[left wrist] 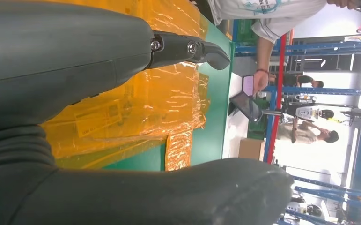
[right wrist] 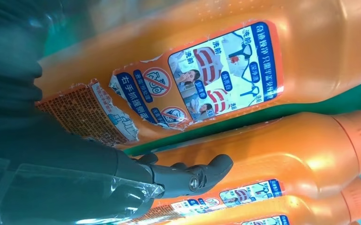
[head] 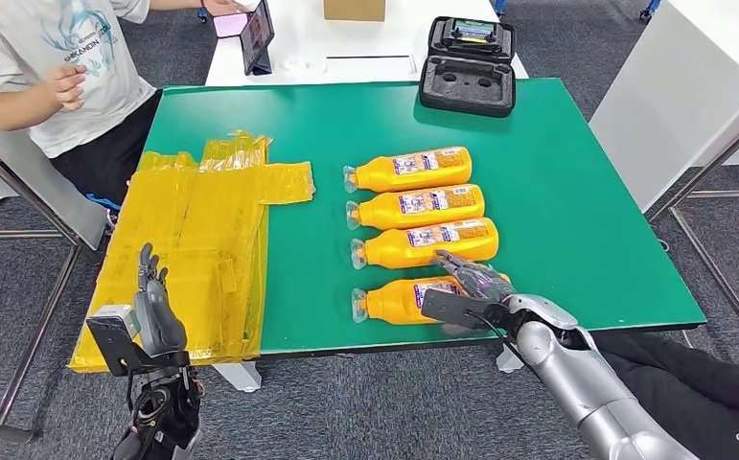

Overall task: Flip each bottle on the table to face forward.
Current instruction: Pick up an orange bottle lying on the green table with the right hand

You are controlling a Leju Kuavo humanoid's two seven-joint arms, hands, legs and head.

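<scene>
Right robot hand (head: 471,283) resting fingers-spread on the nearest orange plastic bottle (head: 399,301) at the green counter's (head: 557,192) 6 o'clock edge, grip unclear, three more orange bottles (head: 413,206) lying in a row toward 12 o'clock, left robot hand (head: 154,302) open, empty, over crinkled yellow plastic sheets (head: 202,240) at 9 o'clock.

The right arm (head: 586,383) is a silver, rounded shell with a thin black cable along it, ending in a dark grey right hand (head: 471,280) (glossy finish). The left hand (head: 154,302) has two bright screws.
</scene>
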